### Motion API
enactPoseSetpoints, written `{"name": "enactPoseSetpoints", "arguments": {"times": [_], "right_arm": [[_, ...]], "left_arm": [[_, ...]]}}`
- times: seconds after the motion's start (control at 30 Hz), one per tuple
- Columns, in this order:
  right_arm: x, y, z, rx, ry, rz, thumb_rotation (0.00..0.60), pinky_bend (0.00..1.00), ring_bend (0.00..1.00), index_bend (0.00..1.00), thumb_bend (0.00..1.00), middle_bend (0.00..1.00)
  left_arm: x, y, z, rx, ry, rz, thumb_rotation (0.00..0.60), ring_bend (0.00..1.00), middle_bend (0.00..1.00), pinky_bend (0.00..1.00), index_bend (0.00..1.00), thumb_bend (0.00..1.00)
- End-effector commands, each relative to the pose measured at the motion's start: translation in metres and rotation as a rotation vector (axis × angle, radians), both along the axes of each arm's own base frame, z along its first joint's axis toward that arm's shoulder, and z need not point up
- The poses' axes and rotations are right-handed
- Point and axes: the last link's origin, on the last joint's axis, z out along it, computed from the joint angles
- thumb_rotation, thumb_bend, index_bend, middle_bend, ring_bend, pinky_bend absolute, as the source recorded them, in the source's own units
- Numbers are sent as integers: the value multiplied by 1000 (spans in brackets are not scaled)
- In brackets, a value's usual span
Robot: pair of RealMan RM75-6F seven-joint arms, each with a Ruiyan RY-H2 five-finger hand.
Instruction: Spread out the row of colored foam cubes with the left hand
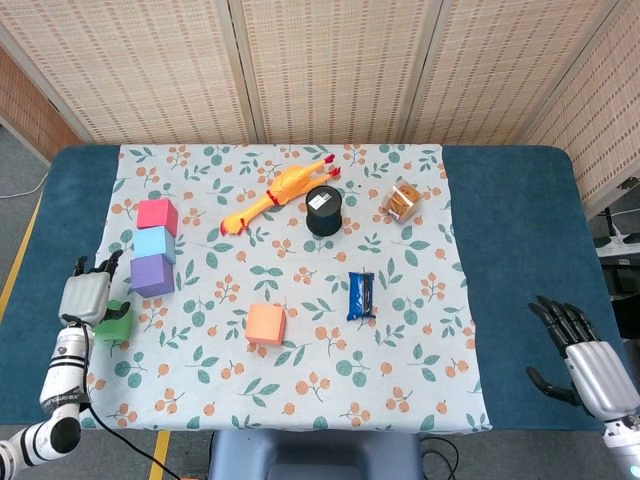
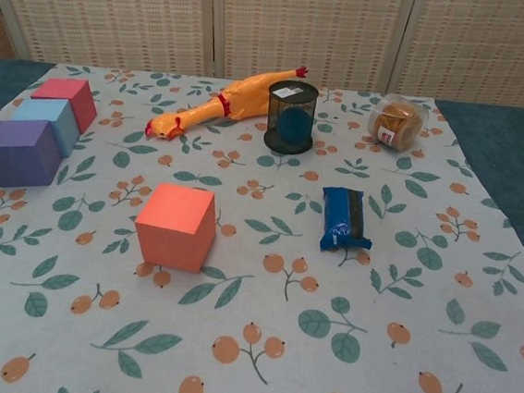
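Observation:
Three foam cubes stand in a touching row on the left of the cloth: pink (image 1: 157, 215) (image 2: 67, 101), light blue (image 1: 155, 243) (image 2: 44, 122) and purple (image 1: 152, 274) (image 2: 20, 152). A green cube (image 1: 115, 320) lies apart from them, nearer and further left, at the cloth's edge. My left hand (image 1: 88, 295) hovers just left of the green cube with its fingers apart, and I see nothing in it. An orange cube (image 1: 266, 323) (image 2: 177, 226) sits alone mid-cloth. My right hand (image 1: 590, 360) hovers open over the near right of the table.
A rubber chicken (image 1: 275, 193), a black mesh cup (image 1: 323, 210), a jar of snacks (image 1: 402, 200) and a blue snack packet (image 1: 361, 295) lie across the middle and back of the floral cloth (image 1: 300, 400). Blue table (image 1: 520, 250) flanks the cloth.

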Motion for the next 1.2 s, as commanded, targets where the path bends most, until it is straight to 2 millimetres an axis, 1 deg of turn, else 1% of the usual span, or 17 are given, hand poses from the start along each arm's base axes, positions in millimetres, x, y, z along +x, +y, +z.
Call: {"name": "enactPoseSetpoints", "arguments": {"times": [0.03,0.13,0.33,0.53,0.67,0.87,0.93,1.0,1.13,1.2], "right_arm": [[0,0,0,3,0,0,600,0,0,0,230,0],[-1,-1,-1,10,0,-2,600,0,0,0,230,0],[-1,-2,-1,9,1,-5,600,0,0,0,229,0],[-1,-1,-2,11,1,-4,600,0,0,0,230,0],[-1,-2,-1,6,1,-4,600,0,0,0,230,0],[-3,-3,-1,3,4,-10,600,0,0,0,230,0],[-3,-3,-1,7,5,-11,600,0,0,0,230,0],[-3,-4,-2,12,4,-13,600,0,0,0,230,0],[-3,-4,0,5,2,-15,600,0,0,0,230,0],[-3,-4,0,3,3,-18,600,0,0,0,230,0]], "left_arm": [[3,0,-3,-13,0,-6,600,336,212,48,0,286],[7,0,-8,-30,-6,-16,600,353,220,53,0,283],[20,-3,-19,-66,-46,-52,600,387,198,90,0,284],[36,-11,-31,-100,-80,-116,600,397,199,92,0,292],[52,-24,-39,-141,-98,-184,600,398,201,92,0,293],[82,-54,-57,-228,-125,-325,600,397,205,95,0,302],[89,-60,-60,-238,-126,-365,600,395,204,98,0,304],[96,-60,-62,-196,-103,-422,600,355,183,106,0,309],[103,-61,-61,-101,-72,-505,600,161,66,120,0,325],[102,-64,-60,-91,-84,-520,600,112,38,119,0,327]]}}
